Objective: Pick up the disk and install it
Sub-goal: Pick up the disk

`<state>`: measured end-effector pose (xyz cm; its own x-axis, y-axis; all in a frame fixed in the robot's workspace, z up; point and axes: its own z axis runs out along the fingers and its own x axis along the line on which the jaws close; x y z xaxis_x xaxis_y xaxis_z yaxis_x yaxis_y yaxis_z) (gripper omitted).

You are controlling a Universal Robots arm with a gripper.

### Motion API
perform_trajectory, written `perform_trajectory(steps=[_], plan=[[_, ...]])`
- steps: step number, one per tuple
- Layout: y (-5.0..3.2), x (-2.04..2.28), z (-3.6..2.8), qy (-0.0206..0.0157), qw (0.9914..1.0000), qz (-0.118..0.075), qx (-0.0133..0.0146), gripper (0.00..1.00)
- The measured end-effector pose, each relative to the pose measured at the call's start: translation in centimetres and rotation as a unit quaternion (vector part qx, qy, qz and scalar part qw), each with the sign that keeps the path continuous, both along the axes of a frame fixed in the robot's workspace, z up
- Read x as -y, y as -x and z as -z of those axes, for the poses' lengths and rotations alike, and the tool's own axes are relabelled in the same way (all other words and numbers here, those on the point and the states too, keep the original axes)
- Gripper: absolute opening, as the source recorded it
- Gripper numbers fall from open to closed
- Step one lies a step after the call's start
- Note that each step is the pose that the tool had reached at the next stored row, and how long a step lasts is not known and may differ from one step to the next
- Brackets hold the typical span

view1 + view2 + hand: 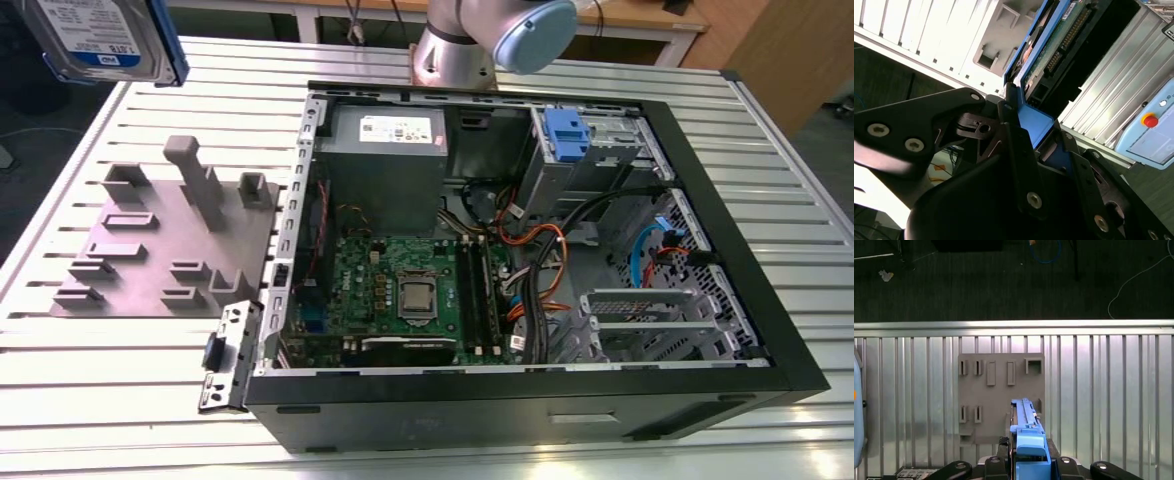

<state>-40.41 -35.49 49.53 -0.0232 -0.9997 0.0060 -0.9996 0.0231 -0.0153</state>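
Your gripper [1035, 127] points down, pinching the disk [100, 40] by its blue end, in the air over the grey holder plate [140, 255]. The open computer case [787, 330] lies just beside that plate on the slatted table [801, 130].

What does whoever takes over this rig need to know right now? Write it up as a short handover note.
Gripper: jaws shut on the disk, clamped at its blue rail end.
Disk: lifted off the slatted table. In the first wrist view it hangs above the grey fixture plate. In the exterior view it is to the left of the open computer case.
Done: the disk is picked up.
Left: the install. The disk is outside the case and not seated in any bay.
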Motion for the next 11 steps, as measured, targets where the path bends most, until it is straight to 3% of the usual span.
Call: perform_trajectory(steps=[4, 11], plan=[[-0.02, 0.57, 0.0, 0.0001, 1.0, 0.0, 0.0, 0.36], [-0.91, 0.75, 0.01, 0.0001, 1.0, 0.0, 0.0, 0.36]])
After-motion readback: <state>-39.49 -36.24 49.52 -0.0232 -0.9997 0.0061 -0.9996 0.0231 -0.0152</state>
